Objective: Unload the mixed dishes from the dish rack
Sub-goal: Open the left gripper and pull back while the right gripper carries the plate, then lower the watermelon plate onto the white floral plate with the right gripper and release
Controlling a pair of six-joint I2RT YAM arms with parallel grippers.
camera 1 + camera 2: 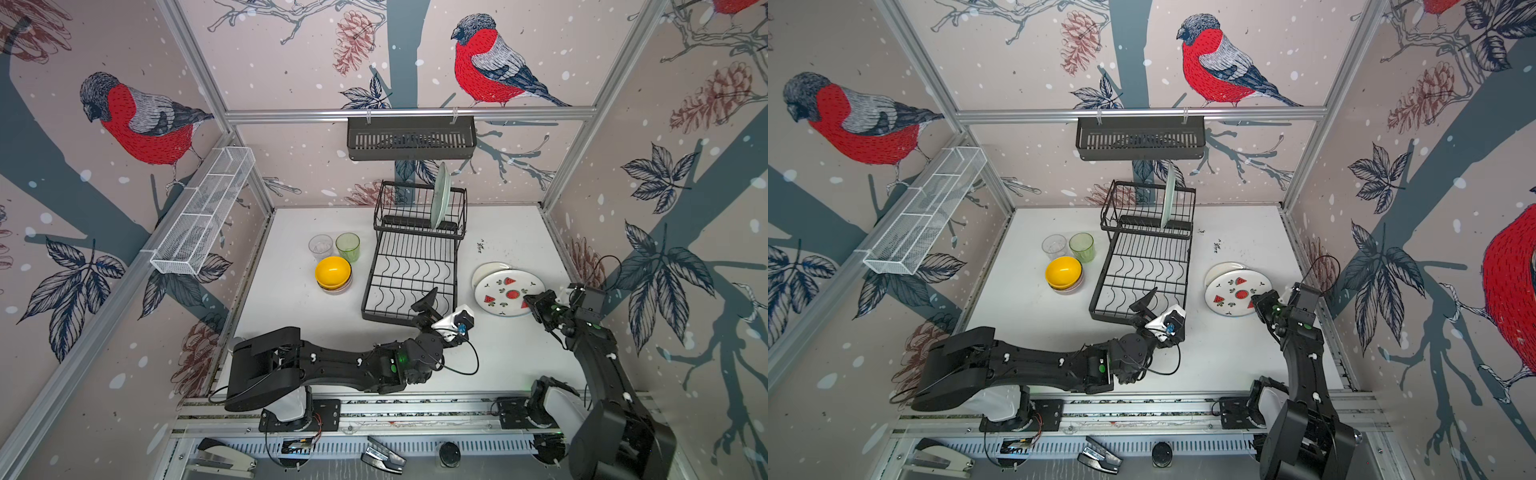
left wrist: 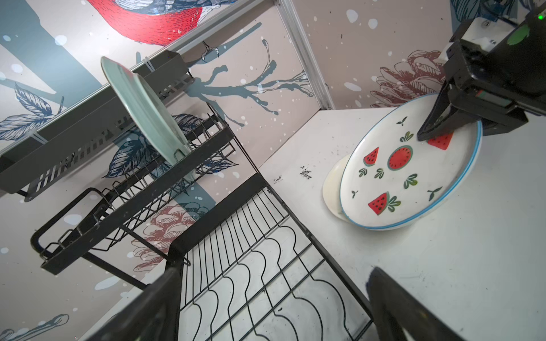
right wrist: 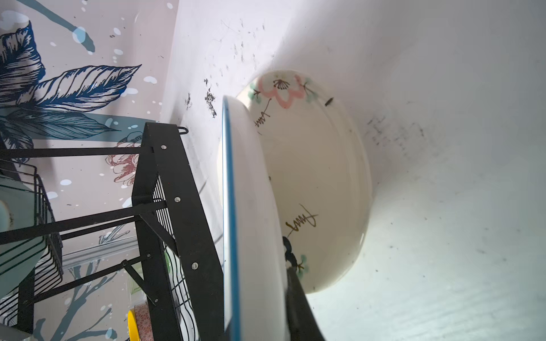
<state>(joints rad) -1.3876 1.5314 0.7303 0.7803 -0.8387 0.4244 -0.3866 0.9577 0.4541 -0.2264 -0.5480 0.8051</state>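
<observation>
**1 plate in the rack, 1 plate in the grip**

Nearest the lens rises the right arm (image 1: pixel 598 374). Its right gripper (image 1: pixel 534 301) is clamped on the near-right rim of the watermelon plate (image 1: pixel 509 293). In the left wrist view 1 finger lies on the plate's face. The right wrist view shows the other finger under it. That plate sits tilted, its far-left edge resting on the cream plate (image 1: pixel 484 270), which lies flat on the table (image 1: pixel 498 232) to the right of the dish rack (image 1: pixel 417 228).

The left gripper (image 1: pixel 432 303) hangs over the rack's near-right corner, jaws spread wide and holding nothing.

The rack's flat tray (image 1: pixel 409 270) is bare. Its raised basket (image 1: pixel 388 208), at the far end, holds the mint plate (image 1: pixel 440 195), standing on edge in a slot and leaning slightly. It is the only dish in the rack. To the rack's left stand the clear tumbler (image 1: pixel 320 246) and green tumbler (image 1: pixel 348 246), with the yellow bowl (image 1: pixel 332 271) stacked on other bowls just nearer.

The mint plate looks like glazed ceramic, so it is probably stiff, fairly heavy, slick and breakable. Its upper rim clears the basket wires, and that is the likeliest hold: pinch across the thickness there. It should come straight up out of the slot before any tilt, since a sideways pull could jam it against the wires or let it slip.
</observation>
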